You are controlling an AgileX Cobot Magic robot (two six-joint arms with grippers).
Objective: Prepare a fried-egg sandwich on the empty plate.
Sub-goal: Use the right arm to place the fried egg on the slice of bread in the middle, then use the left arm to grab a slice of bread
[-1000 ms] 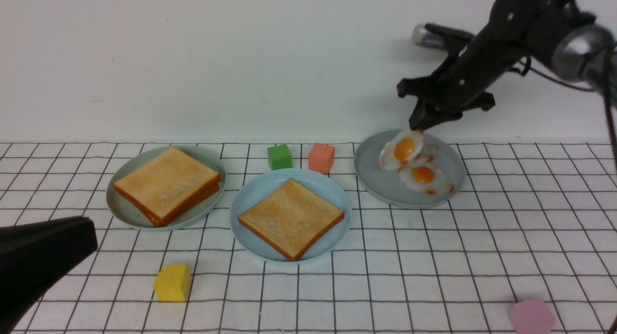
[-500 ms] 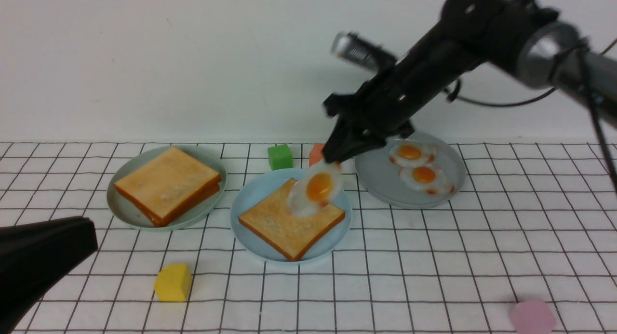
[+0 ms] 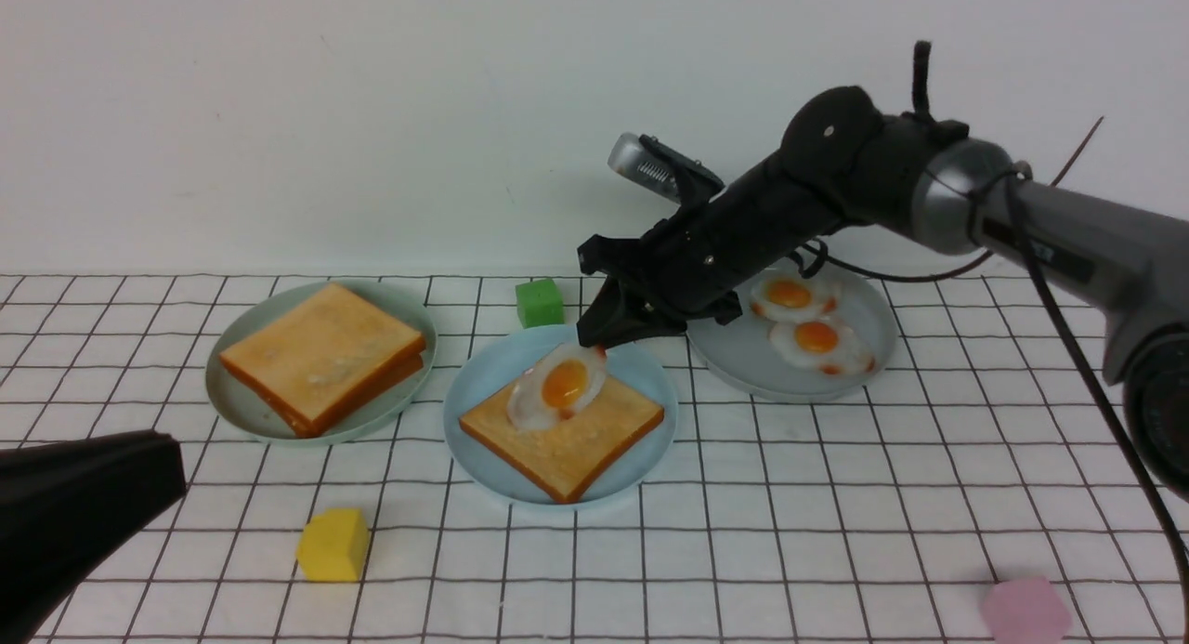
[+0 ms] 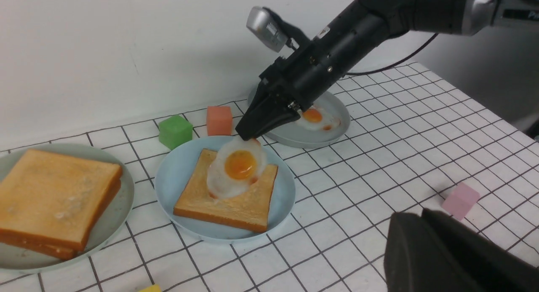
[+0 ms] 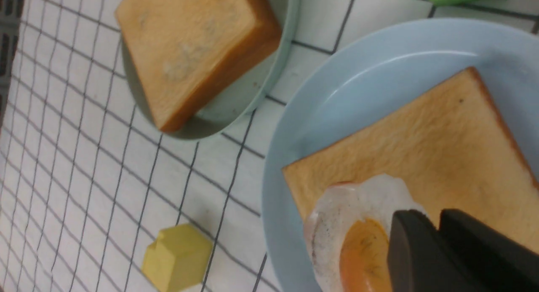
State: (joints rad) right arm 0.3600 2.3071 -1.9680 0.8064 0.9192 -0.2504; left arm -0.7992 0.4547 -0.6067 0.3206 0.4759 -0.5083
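Placement phase: pinching white orange-yolked fried egg [image 3: 557,388] by rim in right gripper [image 3: 594,344], tilted to lay flat on square golden toast [image 3: 576,440], round sky-blue plastic plate [image 3: 476,381].

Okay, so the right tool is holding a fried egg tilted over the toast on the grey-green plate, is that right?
Not quite. The right tool holds the fried egg tilted over the toast on the light blue plate, not on the grey-green plate. The front view shows this.
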